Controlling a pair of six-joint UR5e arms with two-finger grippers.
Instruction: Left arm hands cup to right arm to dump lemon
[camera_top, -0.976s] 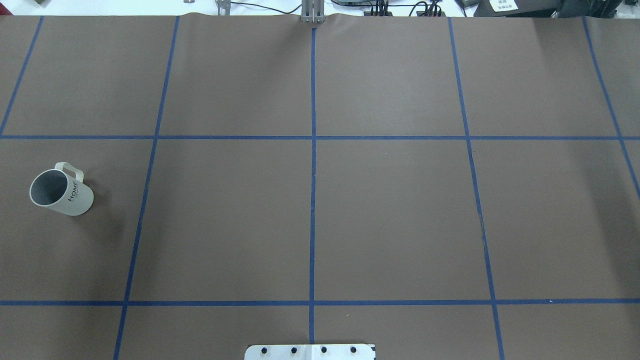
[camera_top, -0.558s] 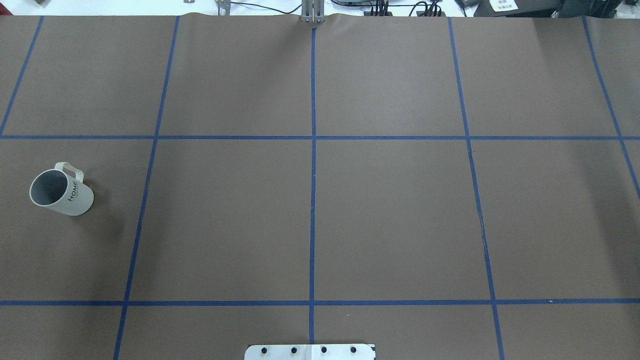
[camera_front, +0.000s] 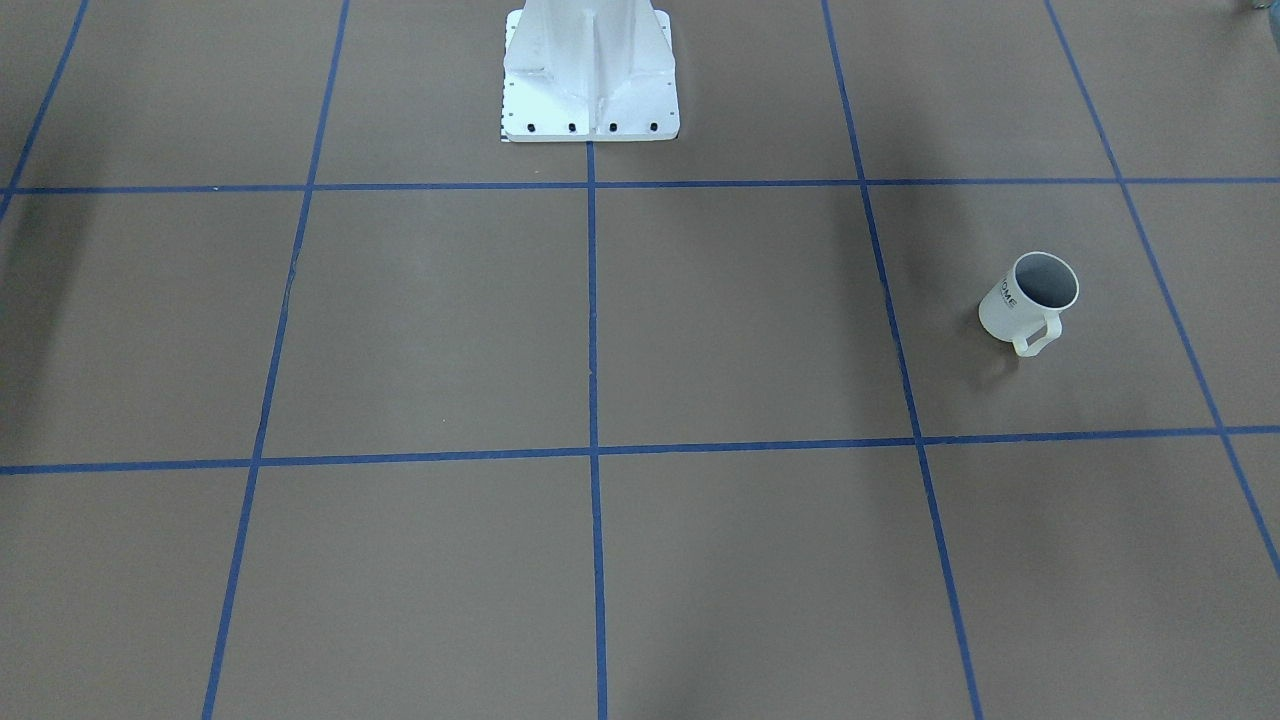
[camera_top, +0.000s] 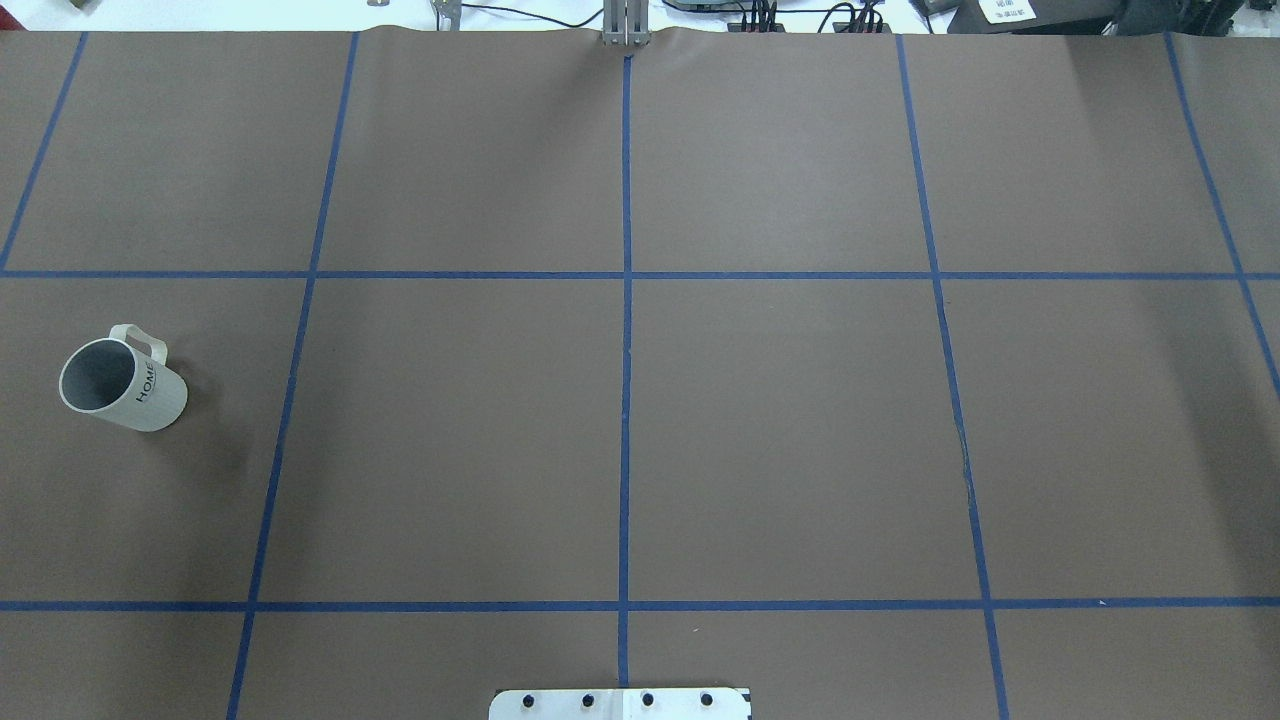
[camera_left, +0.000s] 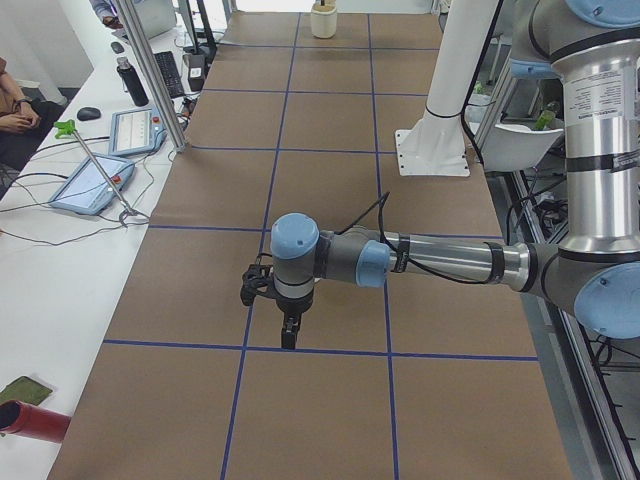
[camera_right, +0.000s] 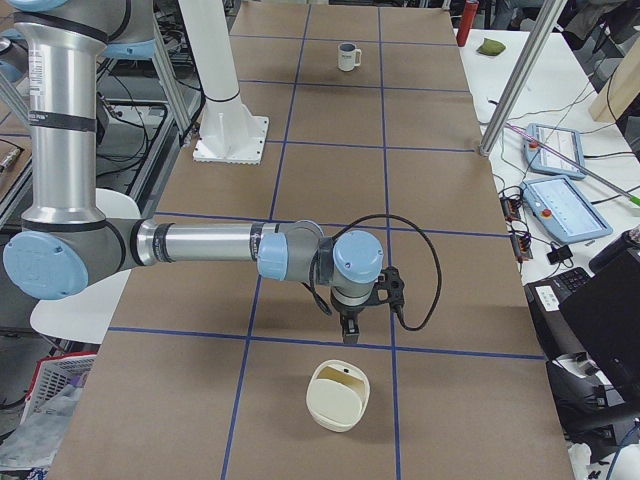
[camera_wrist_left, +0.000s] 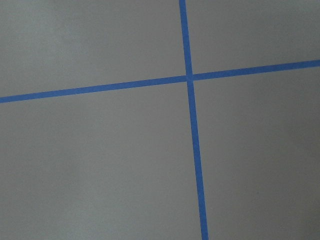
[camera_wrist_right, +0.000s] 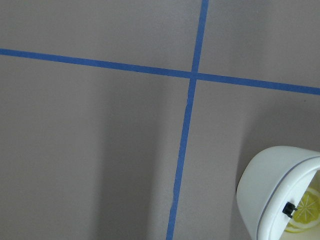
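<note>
The cup (camera_top: 122, 385) is a white mug with HOME lettering. It stands upright on the brown table, far over on my left side, its handle turned away from my base. It also shows as the cup (camera_front: 1030, 300) and, far off, as the cup (camera_right: 347, 55). Its grey inside shows nothing yellow, so the lemon is hidden or out of view there. My left gripper (camera_left: 288, 338) points down over a tape crossing. My right gripper (camera_right: 348, 335) points down over another crossing at the opposite end. Both are far from the cup, and I cannot tell whether either is open or shut.
A white bin (camera_right: 338, 397) sits just past the right gripper, and inside the bin (camera_wrist_right: 280, 195) lies a yellow segmented piece (camera_wrist_right: 305, 214) that may be the lemon. My base plate (camera_front: 590, 100) stands mid-table. A bench with tablets (camera_left: 100, 180) and a seated person (camera_left: 15, 100) flank the table.
</note>
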